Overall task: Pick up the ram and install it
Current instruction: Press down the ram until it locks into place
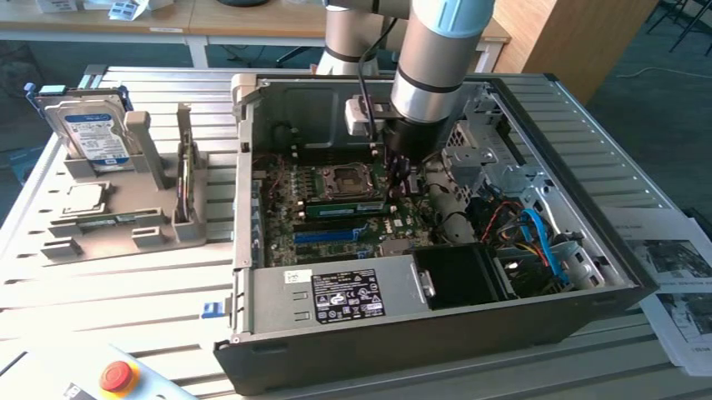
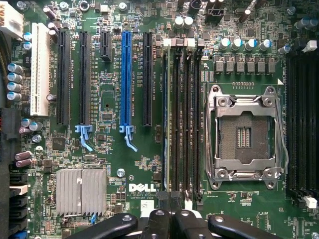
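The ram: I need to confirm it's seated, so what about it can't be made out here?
- Exterior view: whether the hand touches the ram is hidden by the arm above it.
- Exterior view: the slot latches are too small to judge.
- Wrist view: the hand is cut off by the frame edge, so any grip is unclear.

The ram [image 1: 343,208] is a long, thin green board stick, set on its edge down on the motherboard [image 1: 333,237] inside the open computer case [image 1: 445,333]. It lies just beside the processor socket [image 1: 339,180], on the side nearer the blue slot, running along that socket's edge. I cannot tell whether it is pressed fully home.
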Controlling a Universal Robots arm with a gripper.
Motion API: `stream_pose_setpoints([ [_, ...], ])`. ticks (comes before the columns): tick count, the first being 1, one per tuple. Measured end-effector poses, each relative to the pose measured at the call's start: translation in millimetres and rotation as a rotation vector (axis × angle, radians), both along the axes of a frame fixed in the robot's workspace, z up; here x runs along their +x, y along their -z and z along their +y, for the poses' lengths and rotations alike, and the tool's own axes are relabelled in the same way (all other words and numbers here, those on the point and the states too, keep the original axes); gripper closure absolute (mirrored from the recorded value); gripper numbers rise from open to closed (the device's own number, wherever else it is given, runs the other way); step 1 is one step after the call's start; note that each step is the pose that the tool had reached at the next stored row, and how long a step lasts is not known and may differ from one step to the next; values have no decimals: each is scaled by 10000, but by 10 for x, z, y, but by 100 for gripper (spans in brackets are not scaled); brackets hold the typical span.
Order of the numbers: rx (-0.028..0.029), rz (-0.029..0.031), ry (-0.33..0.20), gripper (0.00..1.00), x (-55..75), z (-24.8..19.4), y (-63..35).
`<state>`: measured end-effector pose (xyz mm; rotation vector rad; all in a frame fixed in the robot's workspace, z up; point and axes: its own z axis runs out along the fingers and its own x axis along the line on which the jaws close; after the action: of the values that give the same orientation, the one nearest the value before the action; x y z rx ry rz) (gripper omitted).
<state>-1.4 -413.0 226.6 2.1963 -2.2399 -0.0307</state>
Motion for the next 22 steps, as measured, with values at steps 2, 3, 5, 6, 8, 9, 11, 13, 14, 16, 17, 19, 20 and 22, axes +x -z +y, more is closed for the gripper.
stream_pose_setpoints([
  [2,4,0,0,90,0,0,1],
  [3,6,0,0,90,0,0,3],
  [5,4,1,0,90,0,0,5],
  [6,4,0,0,90,0,0,6],
  [8,4,0,0,90,0,0,6],
  [9,4,0,0,90,0,0,6],
  [11,7,0,0,90,0,0,12],
  [13,4,0,0,90,0,0,12],
  [14,3,1,0,90,0,0,14],
  [16,5,0,0,90,0,0,15],
  [17,4,0,0,90,0,0,15],
  [19,5,0,0,90,0,0,19],
  [20,4,0,-1,90,0,0,19],
  [22,4,0,0,90,0,0,19],
])
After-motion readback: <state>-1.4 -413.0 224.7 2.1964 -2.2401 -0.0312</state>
